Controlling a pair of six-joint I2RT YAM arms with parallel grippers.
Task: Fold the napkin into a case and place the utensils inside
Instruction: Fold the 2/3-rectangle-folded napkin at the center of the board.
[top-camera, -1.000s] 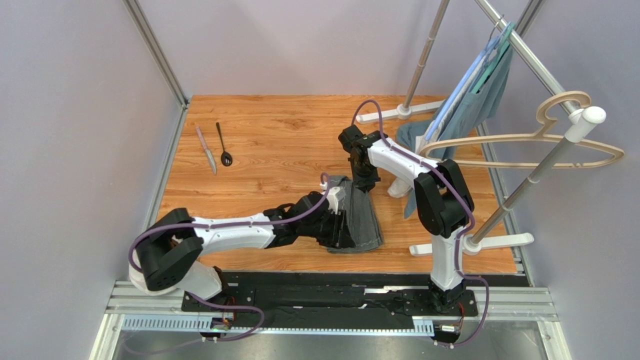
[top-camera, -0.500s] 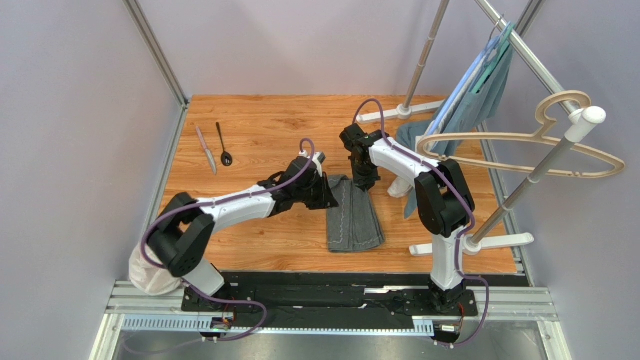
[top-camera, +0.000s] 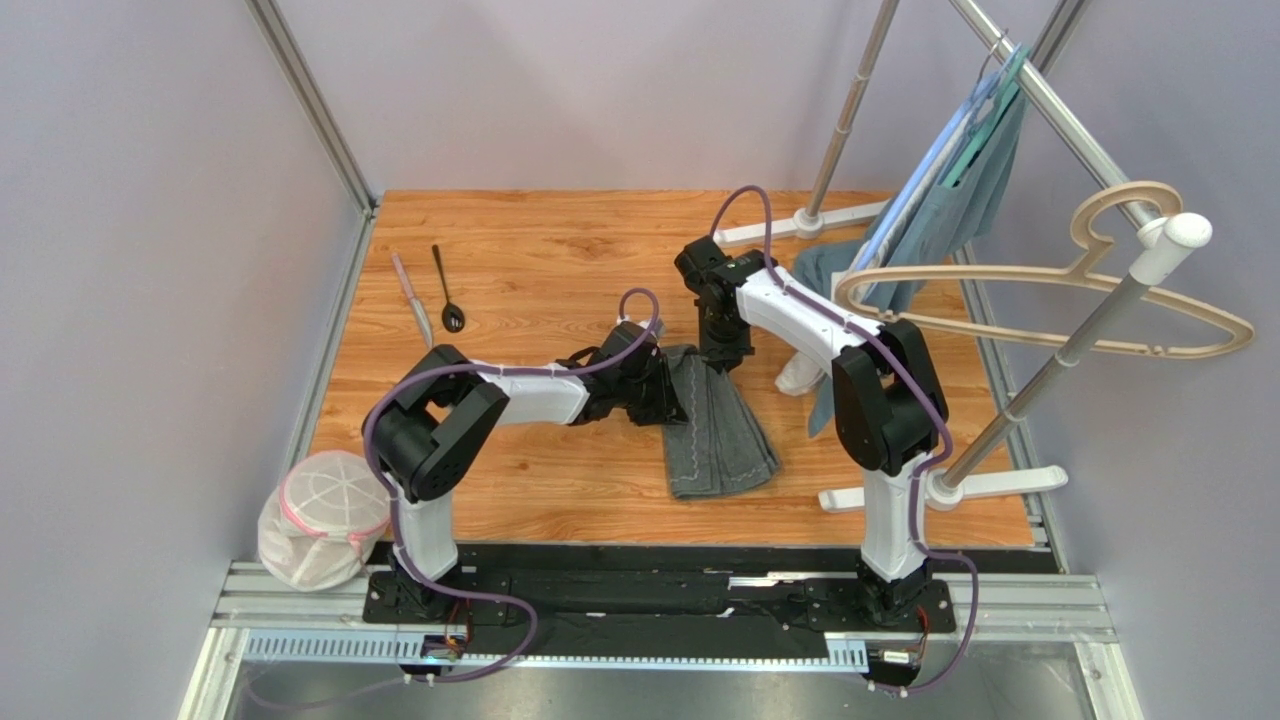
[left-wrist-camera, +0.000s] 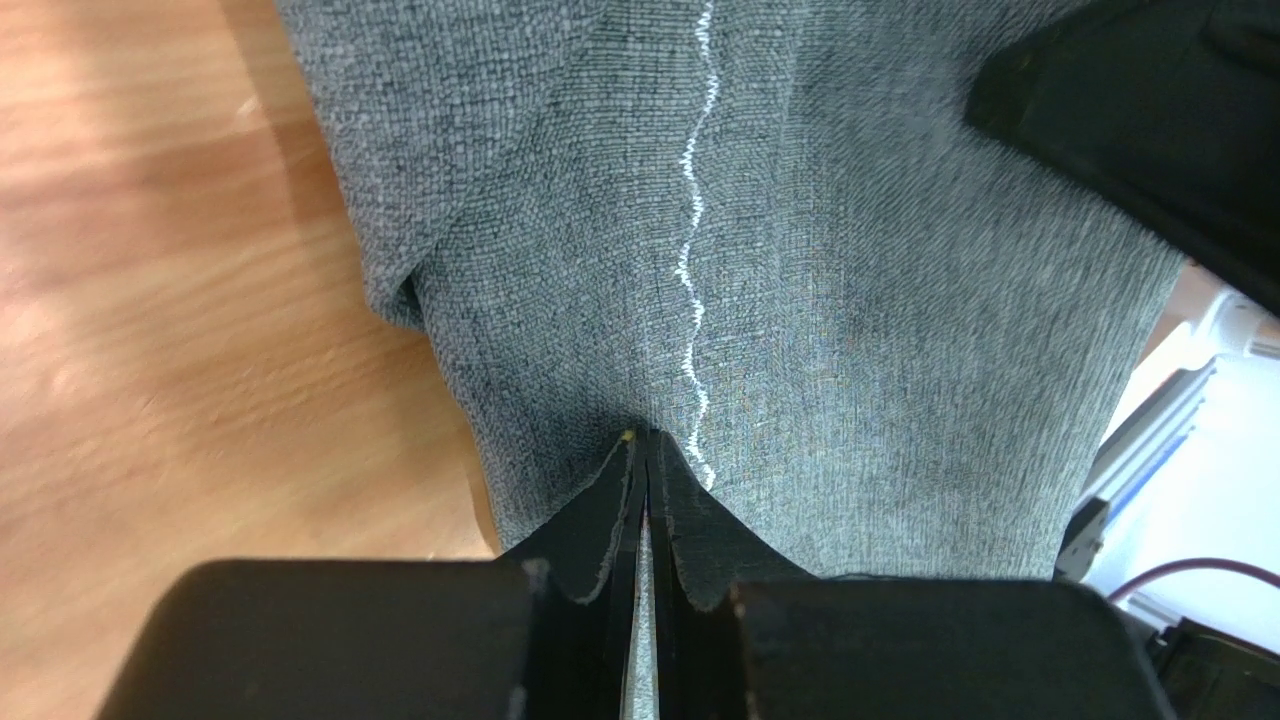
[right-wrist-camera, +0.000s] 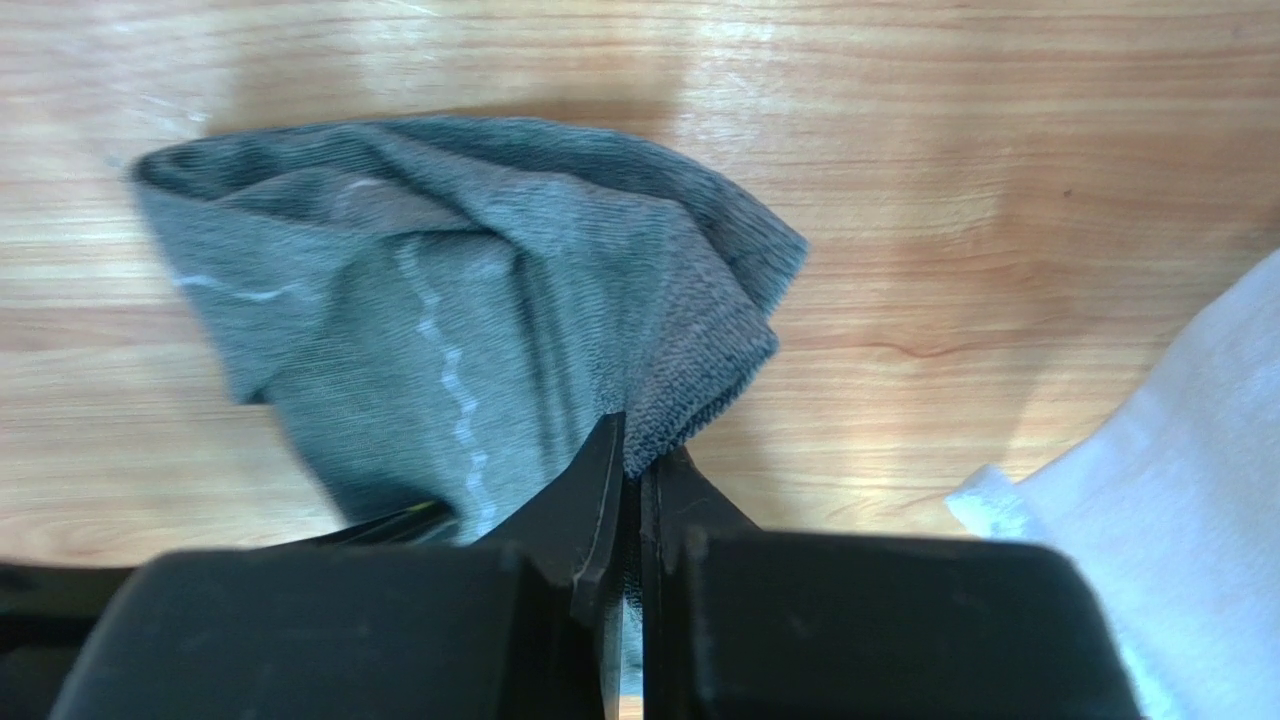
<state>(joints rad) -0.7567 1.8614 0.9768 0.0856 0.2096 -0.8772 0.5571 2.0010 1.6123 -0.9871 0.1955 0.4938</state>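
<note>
Left tool had its two fingers pressed almost together, with only a hairline gap between them. It pinched the edge of the napkin just beside the pale wavy stitch line. How much cloth sat inside the grip was hidden by the fingers themselves.

Right tool was pressed together too and pinched a bunched corner of the same cloth. The part under its fingers could not be seen.

From above, the napkin lay as a narrow folded strip on the wooden surface between the two arms. It was narrower at the far end, where both tools met it, and wider at the near end. The black tools were hard to separate from the dark cloth in that view.

The knife and the spoon lay side by side near the far left corner, not touching and well apart from the napkin. The knife was pale and faint against the wood.

In the left wrist view a black part was cut off at the upper right corner. In the right wrist view a white thing was blurred and cut off at the right edge; I could not tell what it was.
</note>
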